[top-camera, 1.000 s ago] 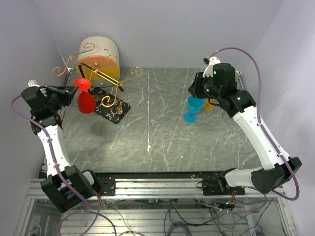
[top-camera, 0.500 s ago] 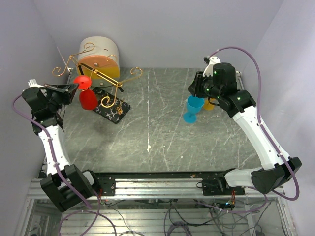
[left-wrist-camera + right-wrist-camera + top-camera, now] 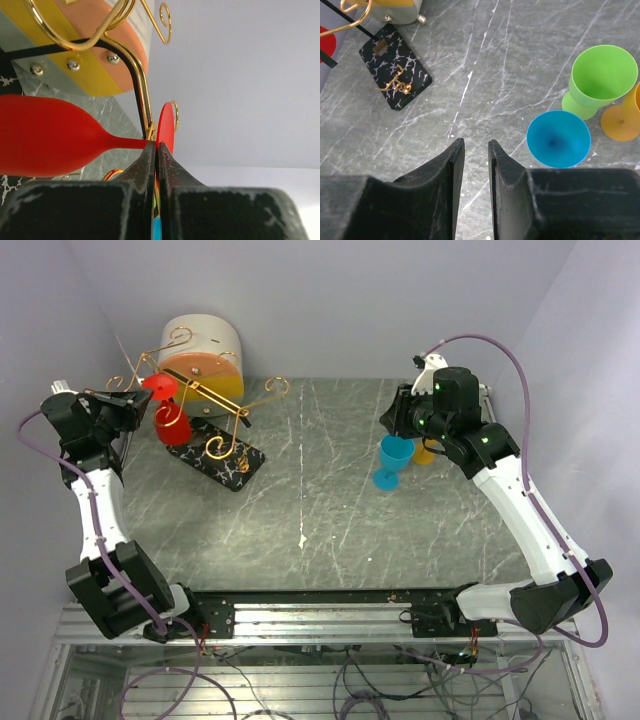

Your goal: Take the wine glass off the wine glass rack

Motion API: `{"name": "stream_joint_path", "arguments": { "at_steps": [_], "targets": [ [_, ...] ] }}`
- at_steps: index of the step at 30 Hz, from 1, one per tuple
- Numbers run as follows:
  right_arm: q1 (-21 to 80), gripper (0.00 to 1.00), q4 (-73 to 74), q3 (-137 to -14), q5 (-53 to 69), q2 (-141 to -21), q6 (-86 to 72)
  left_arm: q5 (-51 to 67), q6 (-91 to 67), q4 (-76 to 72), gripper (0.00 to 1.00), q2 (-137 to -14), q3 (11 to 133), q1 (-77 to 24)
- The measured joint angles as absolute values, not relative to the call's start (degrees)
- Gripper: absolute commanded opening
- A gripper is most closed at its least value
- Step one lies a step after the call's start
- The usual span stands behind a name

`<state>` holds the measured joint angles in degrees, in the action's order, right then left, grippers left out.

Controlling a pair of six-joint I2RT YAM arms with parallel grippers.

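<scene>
Stem of the red wine glass (image 3: 45, 135) is pinched between the closed jaws of the left tool (image 3: 156, 149), with the bowl on one side of the jaws and the round foot on the other. The stem lies against a slanted gold rail at the left end of the wine glass rack (image 3: 141, 85), whose black speckled base stands on the table (image 3: 320, 500). The right tool (image 3: 474, 150) hovers near the blue glass (image 3: 558, 138), green glass (image 3: 604, 72) and orange glass (image 3: 625, 117), jaws slightly parted with nothing between them
</scene>
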<state>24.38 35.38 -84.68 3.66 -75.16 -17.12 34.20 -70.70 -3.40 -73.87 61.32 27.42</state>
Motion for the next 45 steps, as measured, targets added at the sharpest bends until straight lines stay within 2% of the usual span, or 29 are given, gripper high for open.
{"name": "stream_joint_path", "arguments": {
  "at_steps": [19, 26, 30, 35, 41, 45],
  "targets": [
    [24.4, 0.25, 35.38, -84.68, 3.66, -75.16, -17.1, 30.26, -71.16, -3.77, 0.08, -74.13, 72.66, 27.24],
    [24.45, 0.25, 35.35, -84.68, 4.75, -75.13, -17.1, 32.45, -79.18, -9.91, 0.08, -73.06, 75.5, 27.11],
    [24.45, 0.26, 34.24, -84.79, 8.29, -75.13, -17.08, 33.78, -87.11, -18.79, 0.08, -71.13, 75.13, 25.85],
    [24.47, 0.26, 30.28, -84.84, 16.64, -74.35, -17.65, 34.83, -96.79, -33.67, 0.07, -69.84, 73.65, 19.49],
    [24.49, 0.27, 22.76, -84.31, 26.65, -71.24, -19.9, 36.84, -101.08, -46.7, 0.07, -72.29, 73.28, 6.33],
    [24.49, 0.31, 18.33, -83.24, 32.32, -69.12, -21.15, 39.13, -104.12, -56.51, 0.07, -76.6, 73.03, -0.86]
  ]
}}
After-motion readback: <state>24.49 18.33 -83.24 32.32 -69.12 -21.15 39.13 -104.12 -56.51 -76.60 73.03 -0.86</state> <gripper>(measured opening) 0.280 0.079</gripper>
